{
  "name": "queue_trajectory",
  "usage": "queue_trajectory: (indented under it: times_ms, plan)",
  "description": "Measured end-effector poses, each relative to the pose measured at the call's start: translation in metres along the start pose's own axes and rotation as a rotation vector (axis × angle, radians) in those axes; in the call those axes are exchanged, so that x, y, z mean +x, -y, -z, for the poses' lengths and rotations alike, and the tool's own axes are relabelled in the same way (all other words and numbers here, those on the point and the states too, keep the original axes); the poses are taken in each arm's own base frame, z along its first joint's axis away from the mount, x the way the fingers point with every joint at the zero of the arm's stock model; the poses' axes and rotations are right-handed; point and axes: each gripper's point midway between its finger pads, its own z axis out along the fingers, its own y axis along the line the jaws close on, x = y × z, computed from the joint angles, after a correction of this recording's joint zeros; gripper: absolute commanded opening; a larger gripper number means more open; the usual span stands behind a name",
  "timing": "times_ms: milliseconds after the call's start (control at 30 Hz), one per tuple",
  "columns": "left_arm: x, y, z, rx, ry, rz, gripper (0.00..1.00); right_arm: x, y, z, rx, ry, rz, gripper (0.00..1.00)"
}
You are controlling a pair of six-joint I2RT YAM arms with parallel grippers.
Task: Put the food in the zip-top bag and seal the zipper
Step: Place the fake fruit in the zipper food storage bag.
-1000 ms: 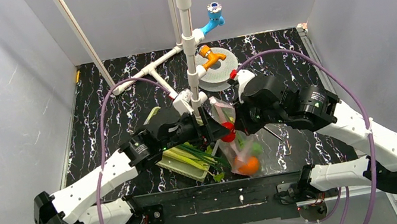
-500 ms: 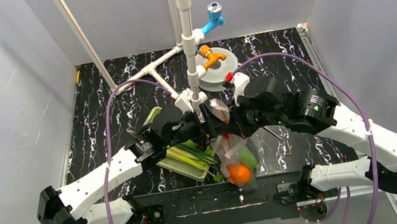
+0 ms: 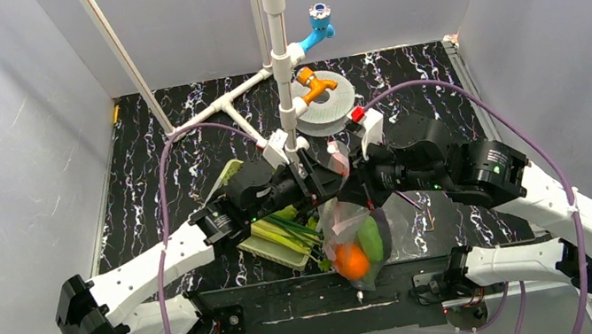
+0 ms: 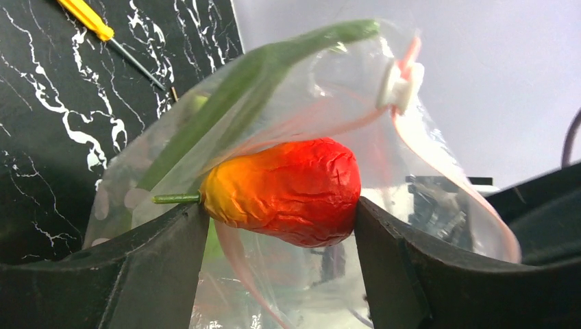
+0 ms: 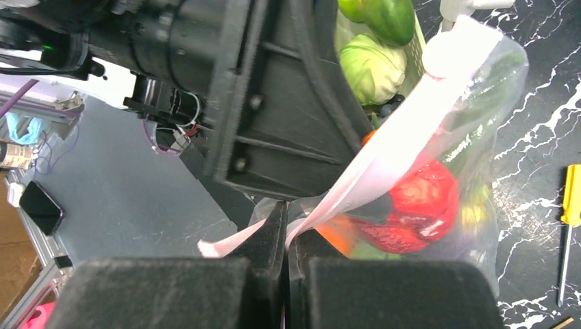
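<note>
clear zip-top bag [image 3: 357, 245] hangs filled; right tool [image 5: 286, 214] pinches the zipper [image 5: 384, 161], left tool [image 4: 277, 205] clamps the red piece [image 4: 288, 181]; sealing likely needs a pull along the strip.

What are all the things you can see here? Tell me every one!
zip-top bag: one, clear, hanging between both grippers.
zipper: one, pinkish-red, along the bag's mouth.
red-orange piece: one, red fading to orange, against the bag.
orange fruit: one, orange, low in the bag.
green piece: one, green, beside the orange fruit.
basket: one, pale green, on the table left of the bag.
green vegetables: several, green, in the basket.
screwdriver: one, yellow handle, on the table.
pipe stand: one, white, at the back.
table: one, black with white veins.
left gripper: one, black, shut on the red-orange piece.
right gripper: one, black, shut on the zipper.
</note>
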Motion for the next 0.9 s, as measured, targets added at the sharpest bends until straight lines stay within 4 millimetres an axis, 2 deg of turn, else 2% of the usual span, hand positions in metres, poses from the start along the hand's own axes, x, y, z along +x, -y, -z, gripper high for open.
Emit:
queue_trajectory:
  times_ms: [167, 333, 400, 667, 900]
  plan:
    - [0.007, -0.011, -0.013, -0.054, -0.018, -0.011, 0.14, 0.006, 0.002, 0.002, 0.0, -0.002, -0.008, 0.01]
    - [0.009, -0.019, -0.015, -0.101, -0.011, -0.058, 0.24, 0.012, 0.008, 0.001, 0.018, -0.016, -0.016, 0.01]
    - [0.009, -0.022, -0.014, -0.117, -0.005, -0.087, 0.24, 0.016, 0.012, -0.001, 0.035, -0.028, -0.016, 0.01]
    - [0.004, -0.016, -0.007, -0.075, 0.033, -0.386, 0.25, 0.026, 0.039, -0.001, 0.102, -0.059, -0.105, 0.01]
    - [0.008, -0.013, -0.012, -0.116, -0.012, -0.591, 0.25, 0.035, 0.034, 0.005, 0.054, -0.122, -0.169, 0.01]
